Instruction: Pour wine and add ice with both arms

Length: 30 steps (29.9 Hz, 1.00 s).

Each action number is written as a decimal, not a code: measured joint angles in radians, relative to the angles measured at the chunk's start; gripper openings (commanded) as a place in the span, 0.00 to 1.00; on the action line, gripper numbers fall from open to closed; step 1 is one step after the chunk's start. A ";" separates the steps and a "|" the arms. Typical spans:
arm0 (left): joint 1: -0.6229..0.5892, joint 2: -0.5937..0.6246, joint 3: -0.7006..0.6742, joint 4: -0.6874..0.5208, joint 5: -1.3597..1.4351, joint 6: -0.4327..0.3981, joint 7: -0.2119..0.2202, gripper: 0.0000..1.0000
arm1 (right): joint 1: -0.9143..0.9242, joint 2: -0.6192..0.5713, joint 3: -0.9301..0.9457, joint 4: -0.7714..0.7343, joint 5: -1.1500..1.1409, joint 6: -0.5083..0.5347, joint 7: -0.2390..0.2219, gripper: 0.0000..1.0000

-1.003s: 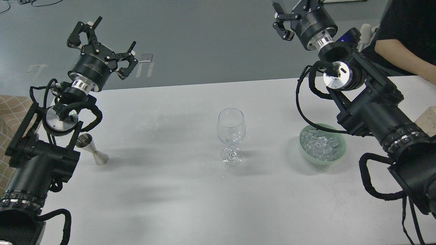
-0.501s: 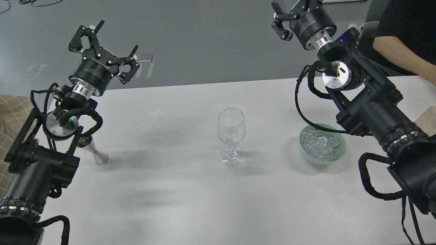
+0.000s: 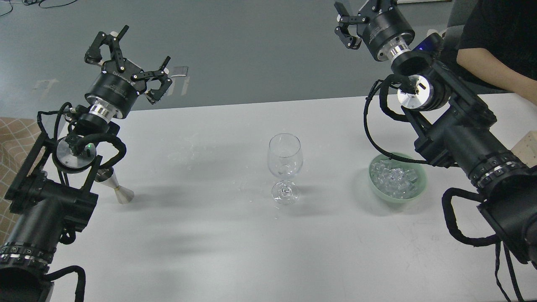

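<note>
An upright clear stemmed wine glass [image 3: 285, 157] stands at the table's middle and looks empty. The ice [image 3: 394, 178] is heaped in a pale green bowl [image 3: 420, 186] to its right, under my right arm. A silver jigger [image 3: 119, 191] stands at the left, partly hidden behind my left arm; I cannot make out any wine in it. My left gripper [image 3: 142, 48] is open and empty, raised beyond the table's far left edge. My right gripper [image 3: 356, 16] is raised at the top edge, partly cut off, and looks open and empty.
The white table [image 3: 209, 235] carries the glass, bowl and jigger. A person's bare arm [image 3: 495, 71] reaches in at the far right. A pale wooden block [image 3: 530, 147] sits at the right edge. A checked cloth [image 3: 12, 138] lies off the left edge.
My left gripper has shifted slightly right, still open. The right arm barely moved. The person's arm has shifted a little.
</note>
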 measured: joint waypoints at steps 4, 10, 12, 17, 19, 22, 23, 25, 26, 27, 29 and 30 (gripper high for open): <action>0.000 0.000 -0.001 0.000 0.004 0.005 -0.005 0.98 | 0.000 0.000 0.000 0.000 0.000 0.000 0.000 1.00; -0.004 0.000 -0.003 0.000 0.006 0.007 -0.003 0.98 | 0.000 0.000 0.000 0.000 0.000 0.000 0.000 1.00; -0.004 0.000 -0.003 0.000 0.006 0.008 -0.002 0.98 | 0.000 0.000 0.000 0.000 0.000 0.000 0.000 1.00; -0.009 0.002 -0.005 -0.001 -0.001 0.010 -0.002 0.98 | 0.000 -0.001 0.000 0.000 0.000 0.000 0.000 1.00; -0.012 0.002 -0.005 -0.001 -0.003 0.010 -0.004 0.98 | 0.000 -0.001 0.000 0.000 0.000 0.000 0.000 1.00; -0.012 0.002 -0.006 -0.006 -0.004 0.011 -0.009 0.98 | 0.000 -0.002 0.001 0.000 0.000 0.000 0.000 1.00; -0.013 0.001 -0.006 -0.010 -0.005 0.011 -0.011 0.98 | 0.000 -0.002 0.001 0.000 0.000 0.000 0.000 1.00; -0.013 0.001 -0.006 -0.013 -0.005 0.012 -0.012 0.98 | 0.001 -0.002 0.001 0.000 0.000 0.000 0.000 1.00; -0.013 0.000 -0.006 -0.014 -0.005 0.013 -0.012 0.98 | 0.001 -0.002 0.001 0.000 0.000 0.000 0.000 1.00; -0.013 0.000 -0.007 -0.015 -0.005 0.013 -0.012 0.98 | 0.002 -0.002 0.001 0.000 0.000 0.000 0.000 1.00; -0.014 0.000 -0.008 -0.015 -0.005 0.012 -0.012 0.98 | 0.002 -0.002 0.001 0.000 0.000 0.000 0.000 1.00; -0.014 0.000 -0.008 -0.015 -0.005 0.011 -0.012 0.98 | 0.002 -0.002 0.001 0.000 0.000 0.000 0.000 1.00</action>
